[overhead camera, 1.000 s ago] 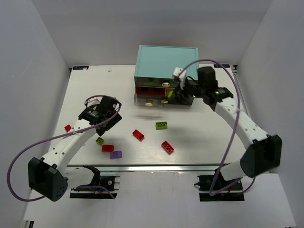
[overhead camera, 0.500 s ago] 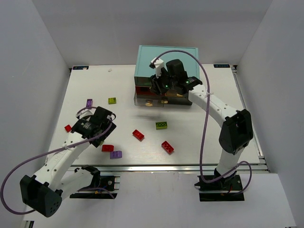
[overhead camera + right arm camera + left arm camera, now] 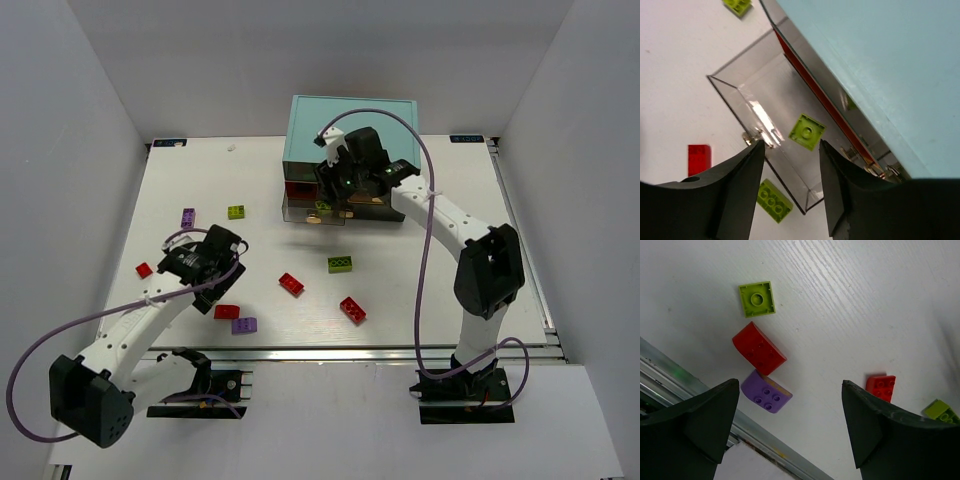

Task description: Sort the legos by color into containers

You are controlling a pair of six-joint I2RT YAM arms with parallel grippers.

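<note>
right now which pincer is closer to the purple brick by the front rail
Left. The left pincer hangs open just behind the purple brick; the right pincer is far off at the back, over the open drawer.

The table (image 3: 865, 305) is white, the cabinet top (image 3: 890, 60) light teal, and the legos (image 3: 759, 348) red, lime-green or purple.

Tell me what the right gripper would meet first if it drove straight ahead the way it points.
Probably the yellow-green square brick inside the pulled-out clear drawer, framed dead ahead of the right gripper. Depth is unclear; the drawer's floor lies just behind it.
</note>
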